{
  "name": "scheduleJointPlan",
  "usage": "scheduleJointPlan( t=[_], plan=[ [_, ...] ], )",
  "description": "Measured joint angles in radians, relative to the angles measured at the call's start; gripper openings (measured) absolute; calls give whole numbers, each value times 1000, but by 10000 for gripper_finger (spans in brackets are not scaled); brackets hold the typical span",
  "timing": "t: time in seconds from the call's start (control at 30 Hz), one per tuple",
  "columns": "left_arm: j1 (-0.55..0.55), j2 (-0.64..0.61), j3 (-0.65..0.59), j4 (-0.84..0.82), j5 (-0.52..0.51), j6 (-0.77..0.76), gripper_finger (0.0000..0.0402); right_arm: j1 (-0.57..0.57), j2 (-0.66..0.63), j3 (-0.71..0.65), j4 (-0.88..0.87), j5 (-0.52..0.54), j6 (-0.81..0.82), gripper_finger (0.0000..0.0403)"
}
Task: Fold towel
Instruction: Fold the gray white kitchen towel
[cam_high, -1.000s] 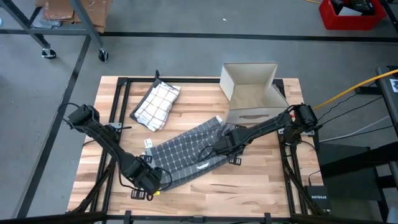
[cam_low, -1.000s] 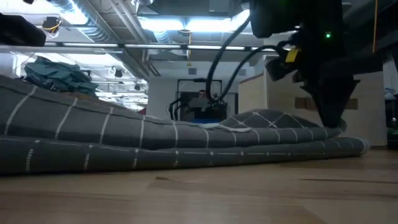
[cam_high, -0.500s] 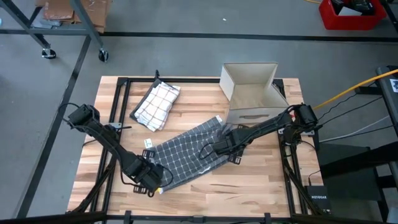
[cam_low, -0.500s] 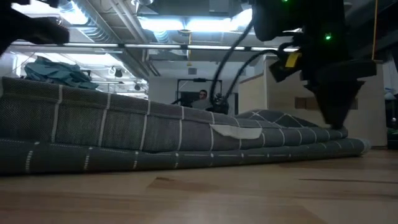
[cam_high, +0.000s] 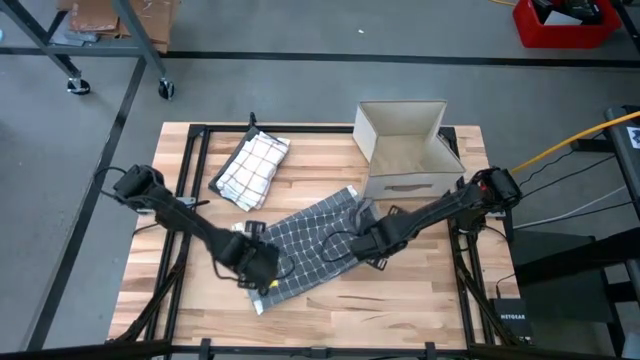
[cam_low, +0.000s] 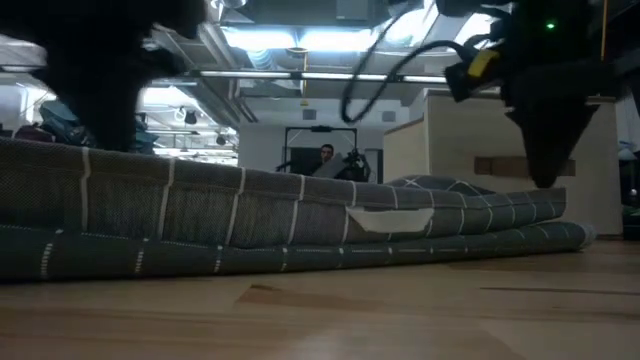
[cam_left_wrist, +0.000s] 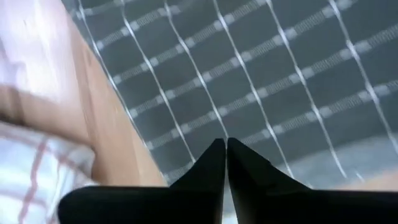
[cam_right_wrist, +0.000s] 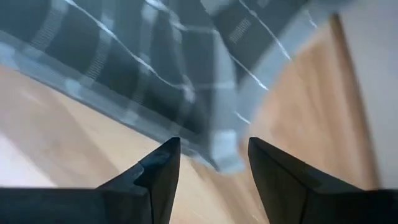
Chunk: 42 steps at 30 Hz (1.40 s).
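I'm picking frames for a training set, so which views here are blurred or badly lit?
Left wrist view: grey towel sharp, the wood and white cloth at the edge smeared. Right wrist view: towel and table soft throughout. Low view: bright ceiling lights leave both arms as silhouettes. High view: evenly lit and sharp.

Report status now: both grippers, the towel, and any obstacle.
Left gripper shut, over grey towel near edge. Right gripper open, at towel's right end. Towel partly folded on table. White towel, cardboard box nearby, apart.
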Motion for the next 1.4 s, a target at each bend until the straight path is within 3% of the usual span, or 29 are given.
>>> scheduleJointPlan(
  t=[0.2,0.4,0.57,0.8,0.97,1.17,1.4],
  plan=[
    [118,0,-56,174,61,103,2,7,10,0,165,-49,3,193],
    [177,0,-104,288,292,133,1,14,5,1,273,-71,8,193],
    [139,0,-141,358,483,116,1,14,5,1,274,-58,7,193],
    [22,1,-216,382,498,103,1,14,5,1,276,-58,7,193],
    [-36,2,-303,418,441,22,1,14,5,1,276,-58,7,193],
    [-85,-2,-337,317,455,-31,0,14,5,1,276,-68,6,193],
    [-150,6,-350,-93,454,-38,0,14,5,1,281,-101,5,193]
  ],
)
